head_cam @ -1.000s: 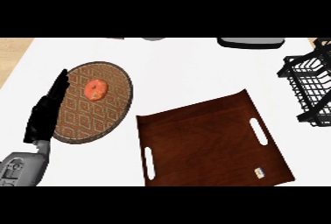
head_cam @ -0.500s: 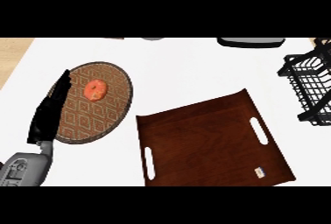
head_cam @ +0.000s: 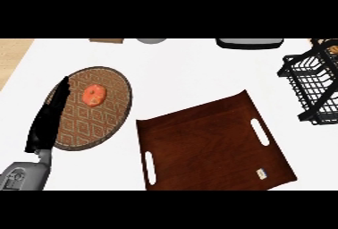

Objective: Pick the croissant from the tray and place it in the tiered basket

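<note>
Fingers straight, the left hand lay over the patterned plate's left rim; the brown tray sat beside it, the black basket at the desk's right.

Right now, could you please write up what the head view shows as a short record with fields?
surface: white counter
tray: dark brown wooden tray with two slot handles, a small whitish item on it near the right side
croissant: mostly out of view; a tan bit at the basket's top edge may be it, cannot tell
basket: black wire tiered basket, right edge, partly cut off
plate: round patterned brown woven plate, left of tray
on plate: small orange-red fruit
left hand: black left hand, fingers straight, at the plate's left edge
right hand: not in view
</note>
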`<action>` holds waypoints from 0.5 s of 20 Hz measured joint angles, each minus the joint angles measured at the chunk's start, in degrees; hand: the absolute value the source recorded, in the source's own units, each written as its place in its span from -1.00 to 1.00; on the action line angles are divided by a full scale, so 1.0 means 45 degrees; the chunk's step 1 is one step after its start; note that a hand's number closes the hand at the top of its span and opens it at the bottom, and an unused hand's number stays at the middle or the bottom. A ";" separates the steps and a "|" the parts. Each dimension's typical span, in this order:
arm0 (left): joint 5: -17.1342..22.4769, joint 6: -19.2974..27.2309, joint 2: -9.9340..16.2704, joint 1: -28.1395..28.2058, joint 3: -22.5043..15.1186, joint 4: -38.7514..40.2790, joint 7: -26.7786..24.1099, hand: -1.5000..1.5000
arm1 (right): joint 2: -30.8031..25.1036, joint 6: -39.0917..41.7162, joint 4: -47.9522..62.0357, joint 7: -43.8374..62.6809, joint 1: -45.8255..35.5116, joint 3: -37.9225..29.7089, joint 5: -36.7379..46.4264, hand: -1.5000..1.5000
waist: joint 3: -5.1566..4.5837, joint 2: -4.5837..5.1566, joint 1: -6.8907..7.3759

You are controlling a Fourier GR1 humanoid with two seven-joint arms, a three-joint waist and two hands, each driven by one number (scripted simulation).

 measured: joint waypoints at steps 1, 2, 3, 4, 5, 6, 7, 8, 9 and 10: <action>0.0018 -0.0009 0.0044 0.0067 0.0055 -0.0021 0.0028 0.00 | 0.0201 0.0029 -0.0498 0.0033 0.0008 -0.0133 0.0040 -1.00 | 0.0000 -0.0038 -0.0071; 0.0079 -0.0049 0.0077 0.0089 0.0131 0.0023 0.0037 0.00 | 0.0457 0.0100 -0.1032 0.0055 0.0015 -0.0228 0.0088 -1.00 | -0.0005 -0.0078 -0.0171; 0.0032 0.0017 0.0068 0.0140 0.0148 0.0028 0.0027 0.00 | 0.0836 0.0187 -0.1562 0.0120 0.0070 -0.0313 0.0194 -1.00 | -0.0010 -0.0111 -0.0233; 0.0069 -0.0002 0.0107 0.0147 0.0206 -0.0017 0.0076 0.00 | 0.1277 0.0222 -0.2149 0.0130 0.0226 -0.0373 0.0298 -1.00 | -0.0012 -0.0147 -0.0300; 0.0059 0.0012 0.0111 0.0233 0.0222 -0.0024 0.0080 0.00 | 0.1711 0.0269 -0.2773 0.0126 0.0386 -0.0428 0.0399 -1.00 | -0.0011 -0.0170 -0.0354; 0.0089 -0.0025 0.0181 0.0224 0.0300 0.0007 0.0106 0.00 | 0.2189 0.0343 -0.3405 0.0106 0.0554 -0.0460 0.0496 -1.00 | -0.0013 -0.0192 -0.0429; 0.0148 -0.0086 0.0244 0.0278 0.0369 -0.0022 0.0107 0.00 | 0.2678 0.0426 -0.4068 0.0095 0.0733 -0.0457 0.0677 -1.00 | -0.0014 -0.0215 -0.0462; 0.0170 -0.0094 0.0268 0.0317 0.0416 -0.0038 0.0107 0.00 | 0.3182 0.0485 -0.4786 0.0041 0.0888 -0.0415 0.0828 -1.00 | -0.0014 -0.0238 -0.0506; 0.0146 -0.0047 0.0244 0.0365 0.0425 -0.0050 0.0091 0.00 | 0.3672 0.0511 -0.5501 -0.0028 0.1131 -0.0363 0.0949 -1.00 | -0.0015 -0.0253 -0.0539; 0.0155 -0.0075 0.0281 0.0362 0.0454 -0.0063 0.0122 0.00 | 0.4064 0.0573 -0.6210 -0.0088 0.1364 -0.0267 0.1034 -1.00 | -0.0013 -0.0257 -0.0552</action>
